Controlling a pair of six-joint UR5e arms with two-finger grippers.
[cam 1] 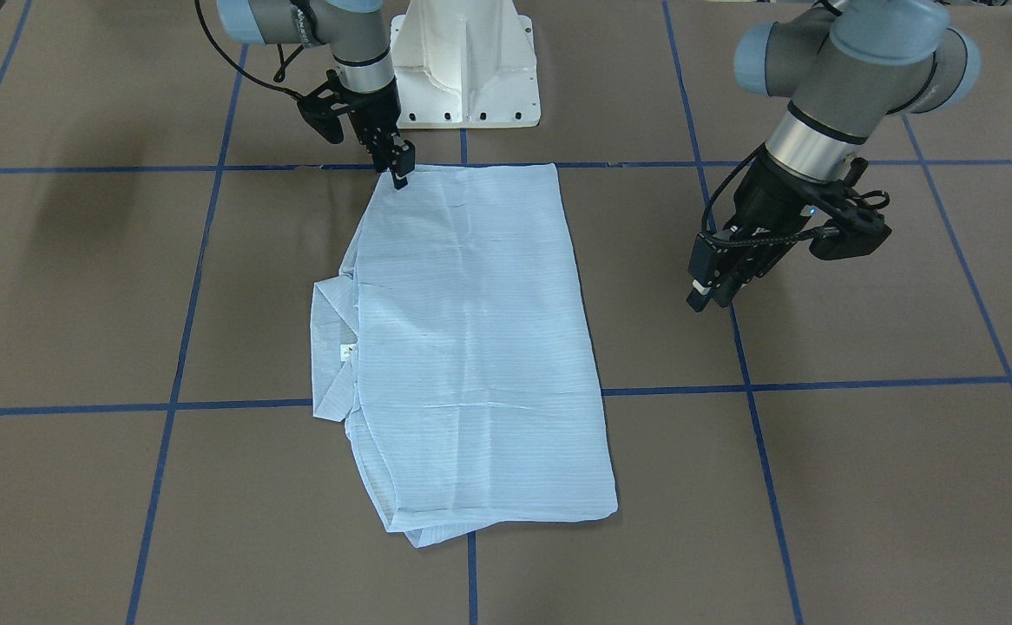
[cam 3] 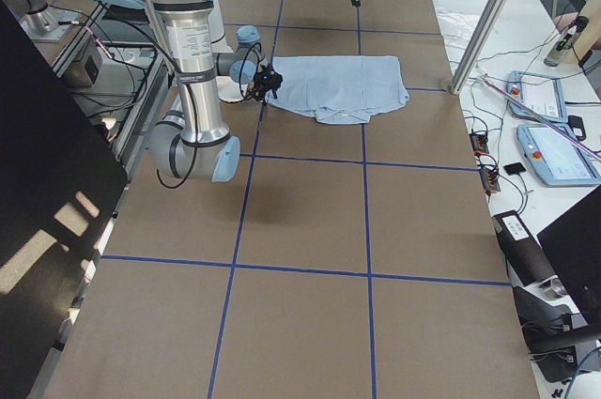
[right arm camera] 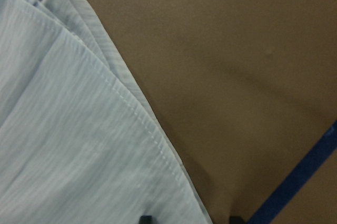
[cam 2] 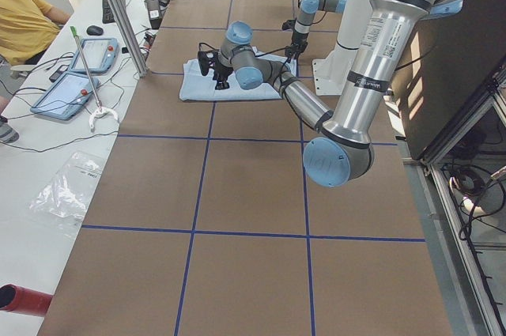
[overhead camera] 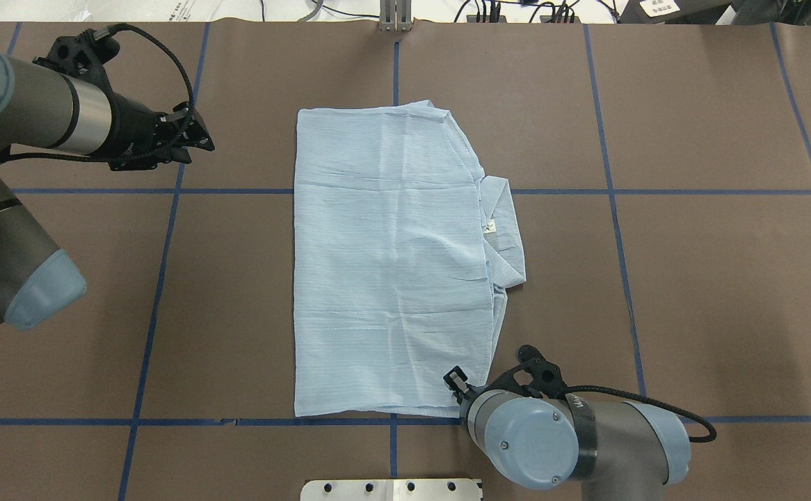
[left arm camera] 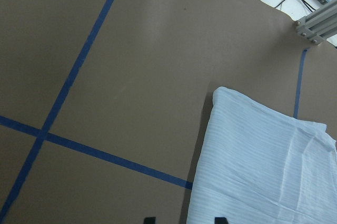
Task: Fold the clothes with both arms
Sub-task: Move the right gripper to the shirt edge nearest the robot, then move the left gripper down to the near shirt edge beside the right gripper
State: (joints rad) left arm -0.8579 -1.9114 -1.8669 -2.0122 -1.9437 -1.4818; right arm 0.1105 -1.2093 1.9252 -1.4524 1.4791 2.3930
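Two arms work over one thin blue shirt [cam 1: 471,347]. It lies flat in the middle of the brown desk [cam 1: 862,451], folded long, with its collar [cam 1: 332,347] poking out one side. From the front, the right tool [cam 1: 399,174] is down at a shirt corner near the robot, and the left tool [cam 1: 704,295] hangs well apart from the cloth. From above, the right tool sits at that corner and the left tool is off to the side. The side views are too small to tell more. The left wrist view shows its tips a bit apart, with desk and the shirt's edge between. The right wrist view shows its tips apart with the shirt's hem between them, not pinched. The shirt looks light and floppy, so two corners of one end seem best to grab.
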